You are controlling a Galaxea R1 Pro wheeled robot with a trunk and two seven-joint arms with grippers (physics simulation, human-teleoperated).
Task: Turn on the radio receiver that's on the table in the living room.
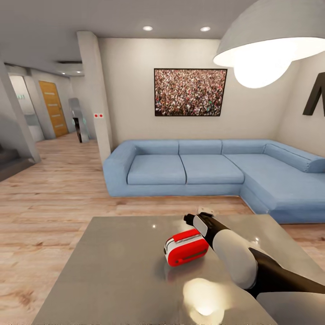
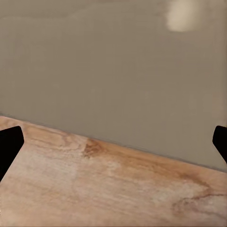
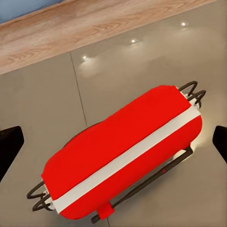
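The radio receiver (image 1: 186, 247) is seen low in the head view, slightly right of centre, lying on the glossy grey table (image 1: 113, 271). The right gripper (image 1: 201, 218) is held just beyond and above it, at the end of the white and black right arm (image 1: 253, 266) that enters from the lower right corner. In the right wrist view the red body with its white stripe (image 3: 125, 163) fills the middle of the frame, and the two dark fingertips (image 3: 9, 149) are seen at the far edges, so the jaws are judged to be spread wide and empty. The left gripper (image 2: 113, 144) is likewise spread wide, with table edge and wood floor (image 2: 94, 189) beneath it.

A risk is judged here: the radio is light and the top is slick, so a push from an off-centre finger could slide or tip it rather than press a switch. The switch itself cannot be made out, so the wrong face could be touched.

Around the table, a blue sofa (image 1: 203, 169) is set behind, a crowd picture (image 1: 189, 92) hangs above it, and a pendant lamp (image 1: 266, 45) hangs at upper right. Nothing is seen between gripper and radio.
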